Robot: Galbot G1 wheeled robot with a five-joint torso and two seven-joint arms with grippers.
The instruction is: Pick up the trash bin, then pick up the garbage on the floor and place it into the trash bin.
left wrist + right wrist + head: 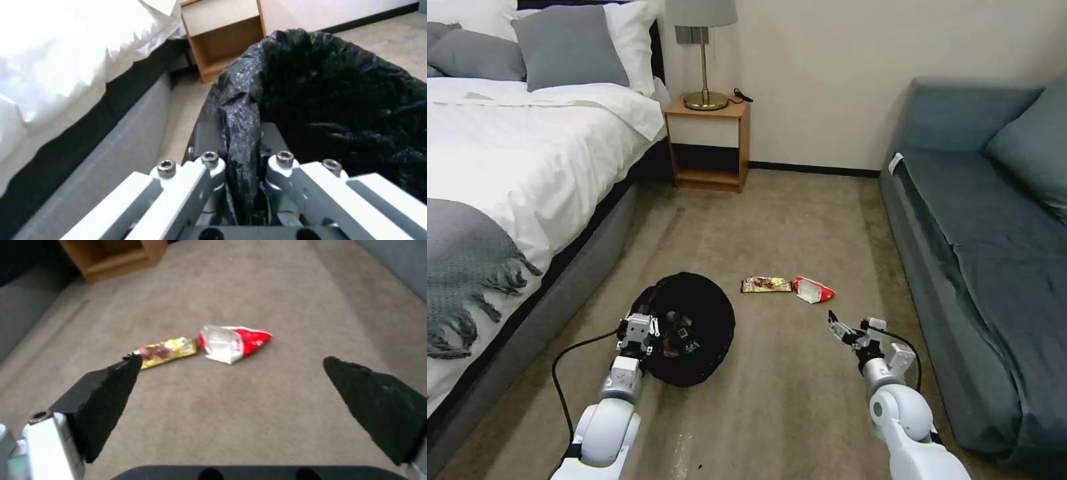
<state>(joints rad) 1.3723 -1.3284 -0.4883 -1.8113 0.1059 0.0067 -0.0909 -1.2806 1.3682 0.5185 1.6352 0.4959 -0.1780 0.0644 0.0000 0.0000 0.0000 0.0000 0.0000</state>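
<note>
The trash bin [707, 313], lined with a black bag, sits low on the left beside the bed. My left gripper [642, 331] is shut on its left rim. In the left wrist view the fingers [272, 133] pinch a fold of the black liner [240, 126]. Some litter shows inside the bin [679, 337]. Two pieces of garbage lie on the carpet: a yellow-brown snack wrapper [766, 285] [165, 351] and a red-and-white packet [812, 289] [233, 341], side by side. My right gripper [839, 329] [230, 360] hangs open just short of the packet, holding nothing.
A bed [507, 167] with white sheets and a grey base runs along the left. A wooden nightstand [707, 143] with a lamp stands at the far wall. A blue-grey sofa [980, 267] lines the right. Open carpet [787, 400] lies between them.
</note>
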